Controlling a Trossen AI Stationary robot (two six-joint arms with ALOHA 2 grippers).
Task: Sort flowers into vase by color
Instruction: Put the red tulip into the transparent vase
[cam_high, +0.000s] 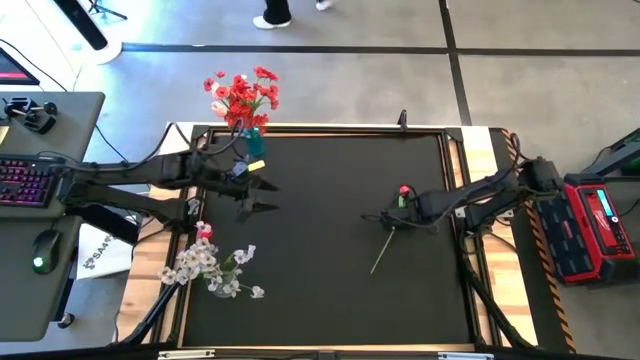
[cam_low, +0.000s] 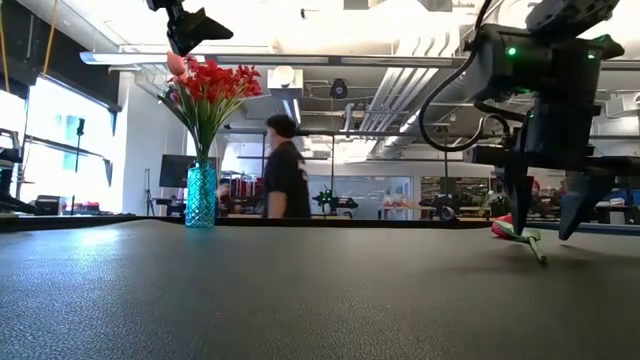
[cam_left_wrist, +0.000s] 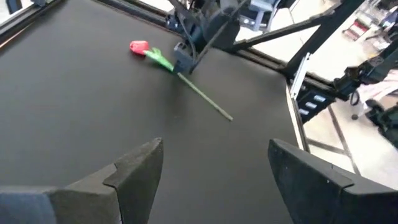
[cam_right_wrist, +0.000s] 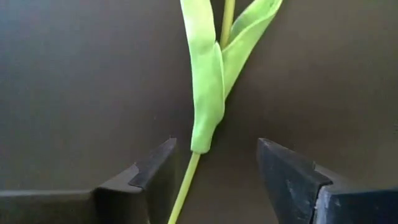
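The right gripper (cam_high: 397, 215) is low over the right half of the black table (cam_high: 330, 290), its fingers spread apart and straddling the stem of a single red tulip (cam_high: 388, 235) without closing on it; in the right wrist view the two dark fingers (cam_right_wrist: 292, 180) stand on either side of the green stem and its folded leaf (cam_right_wrist: 208, 81), with clear gaps on both sides; the bloom itself is cut off from that view. In the high view the red bud (cam_high: 404, 189) sits just beside the gripper and is partly covered by the arm; the stem runs from the bud toward the front of the table, slanting slightly left, so the flower's long axis lies diagonally and flat on the surface. The low view shows the red bud (cam_low: 503, 228) beside the gripper's fingers; the green leaves and stem are plain to see.

The left gripper (cam_high: 262, 196) hangs above the table's left side with its fingers wide open and empty; near it, a blue vase (cam_high: 254, 143) at the back edge holds the red flowers (cam_high: 241, 95); a spray of white blossoms (cam_high: 215, 268) lies at the left front, in what may be a clear vase that cannot be made out with certainty. A person (cam_low: 285, 180) stands in the room behind.
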